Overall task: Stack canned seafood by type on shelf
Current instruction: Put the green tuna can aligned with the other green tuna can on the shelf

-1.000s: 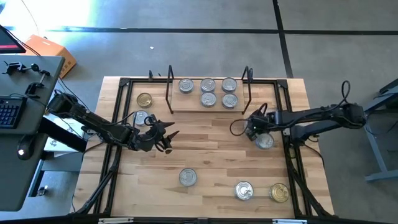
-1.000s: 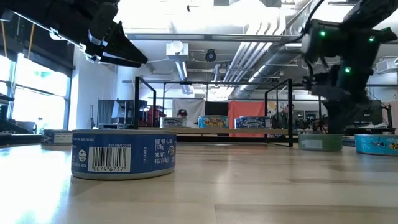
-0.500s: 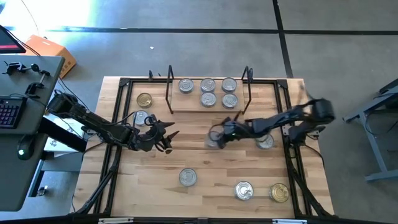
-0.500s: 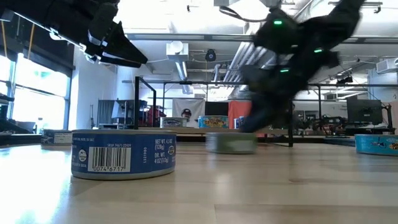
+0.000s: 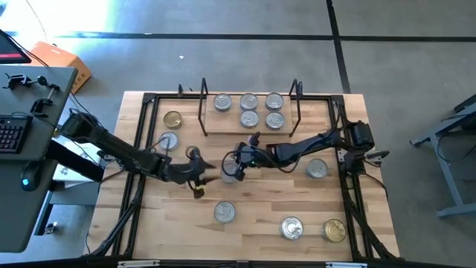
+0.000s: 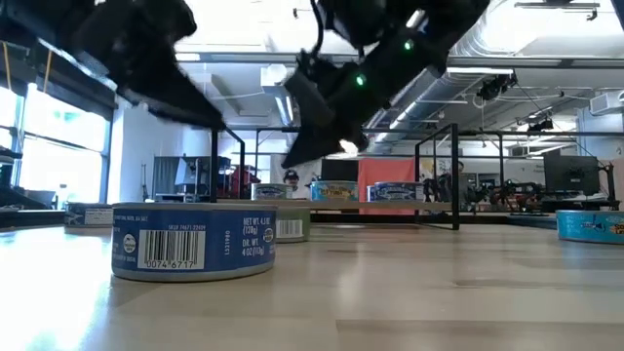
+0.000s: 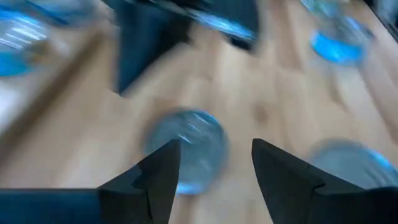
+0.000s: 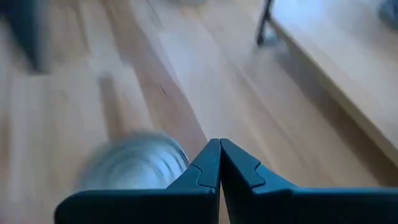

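The wooden table (image 5: 260, 193) carries the shelf (image 5: 249, 128) at twelve o'clock with five tins (image 5: 249, 109); more tins (image 5: 290, 227) lie toward six.

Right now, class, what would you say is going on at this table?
Two robot arms are sorting tins of seafood onto a low shelf, where five tins already stand. The right gripper, shut and holding nothing, is in the air, clear of a tin at mid-table. The left gripper, fingers apart, is beside that tin. Other tins lie scattered around the table.
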Action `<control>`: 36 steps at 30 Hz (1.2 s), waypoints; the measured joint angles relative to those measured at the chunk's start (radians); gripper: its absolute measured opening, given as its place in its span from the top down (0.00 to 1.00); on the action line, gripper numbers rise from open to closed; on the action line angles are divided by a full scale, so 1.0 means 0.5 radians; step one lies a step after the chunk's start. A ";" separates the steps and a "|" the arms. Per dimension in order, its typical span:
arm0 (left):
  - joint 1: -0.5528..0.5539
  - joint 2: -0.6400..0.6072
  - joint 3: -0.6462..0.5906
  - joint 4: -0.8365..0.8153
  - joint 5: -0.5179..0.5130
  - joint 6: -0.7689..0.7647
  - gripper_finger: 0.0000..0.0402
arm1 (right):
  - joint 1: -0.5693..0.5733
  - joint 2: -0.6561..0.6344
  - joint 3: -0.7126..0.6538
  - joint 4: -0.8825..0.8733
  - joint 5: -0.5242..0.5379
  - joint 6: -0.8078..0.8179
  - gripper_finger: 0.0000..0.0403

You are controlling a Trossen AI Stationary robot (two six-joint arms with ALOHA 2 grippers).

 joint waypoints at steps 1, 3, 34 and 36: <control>0.000 0.070 -0.001 0.047 0.089 0.000 0.54 | -0.009 0.000 -0.001 -0.075 0.000 0.012 1.00; 0.000 0.211 0.000 0.131 0.262 0.000 0.57 | -0.025 0.002 -0.031 -0.157 0.000 0.061 1.00; 0.173 0.103 0.003 -0.011 -0.090 0.258 0.77 | 0.196 0.009 -0.456 0.320 -0.463 -0.104 1.00; 0.157 0.167 0.003 0.087 0.008 0.339 0.77 | 0.196 0.009 -0.456 0.284 -0.381 -0.101 1.00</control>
